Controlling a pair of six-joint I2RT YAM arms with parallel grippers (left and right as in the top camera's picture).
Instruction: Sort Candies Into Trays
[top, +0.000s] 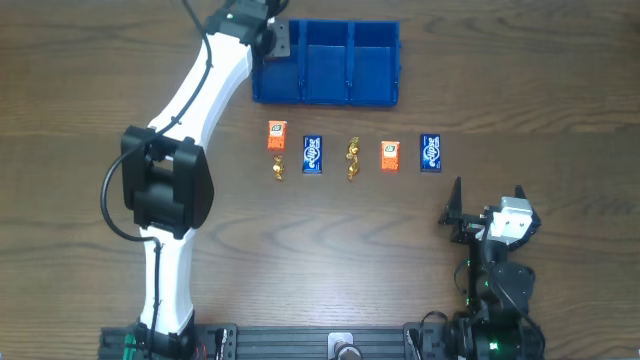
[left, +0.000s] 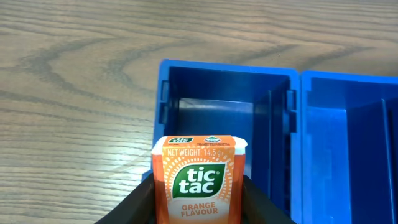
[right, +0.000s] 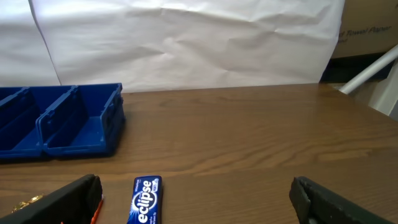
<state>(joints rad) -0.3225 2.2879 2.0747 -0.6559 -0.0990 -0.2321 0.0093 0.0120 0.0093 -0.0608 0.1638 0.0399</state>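
At the left-end rim of the blue tray (top: 325, 95), left tool (left: 199, 199) clamping orange candy box (left: 199, 177), right tool (top: 488, 190) spread wide

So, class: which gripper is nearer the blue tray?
Left. The left gripper, jaws shut on an orange candy box, is at the blue tray's left end; the right gripper, jaws open, sits beyond the candy row.

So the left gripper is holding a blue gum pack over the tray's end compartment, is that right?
No. The left gripper holds an orange candy box, not a blue gum pack; the left wrist view shows it. It is over the end compartment of the blue tray, as you said.
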